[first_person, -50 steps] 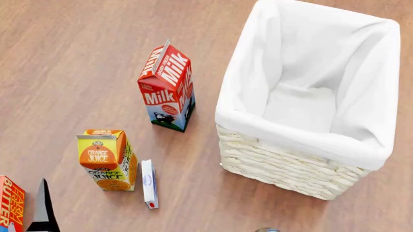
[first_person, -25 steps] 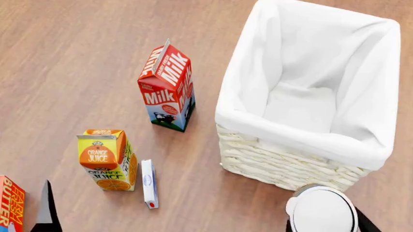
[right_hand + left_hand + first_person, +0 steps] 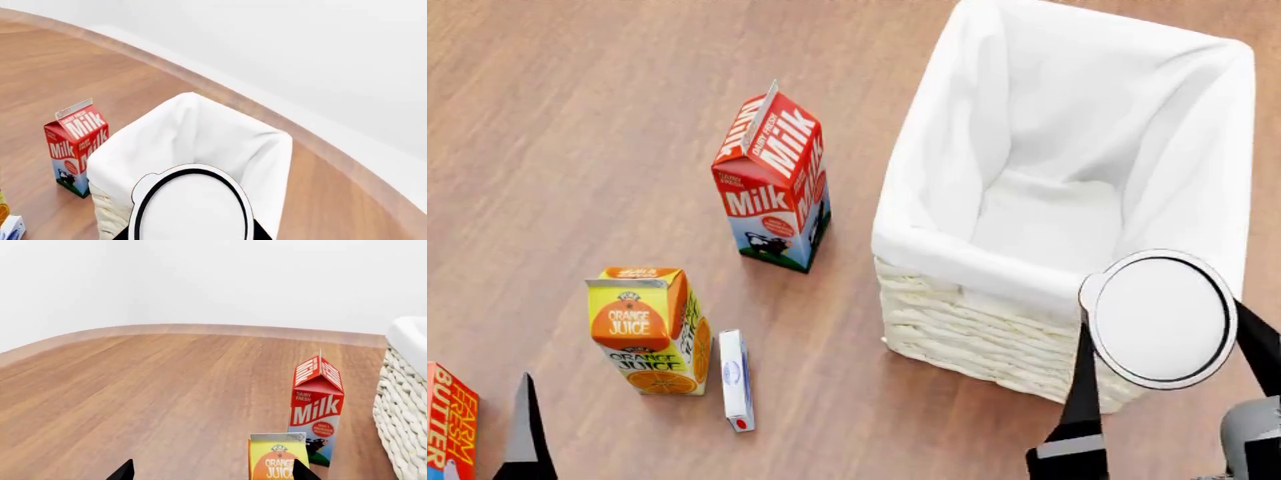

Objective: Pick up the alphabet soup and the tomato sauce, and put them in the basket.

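Observation:
My right gripper is shut on a small can and holds it over the near right rim of the basket. Only the can's silvery-white top with a dark ring shows, so I cannot tell whether it is the alphabet soup or the tomato sauce. In the right wrist view the can fills the space between the fingers of the gripper, with the white-lined basket behind it. My left gripper is open and empty, low at the left, near the orange juice carton. No other can is in view.
A milk carton stands left of the basket. An orange juice carton and a small white box lie nearer. A butter box is at the bottom left edge. The basket's wicker wall shows in the left wrist view.
My right gripper has come up from the bottom edge with the can and moved forward and right, to over the basket's near rim. The left gripper has barely moved.

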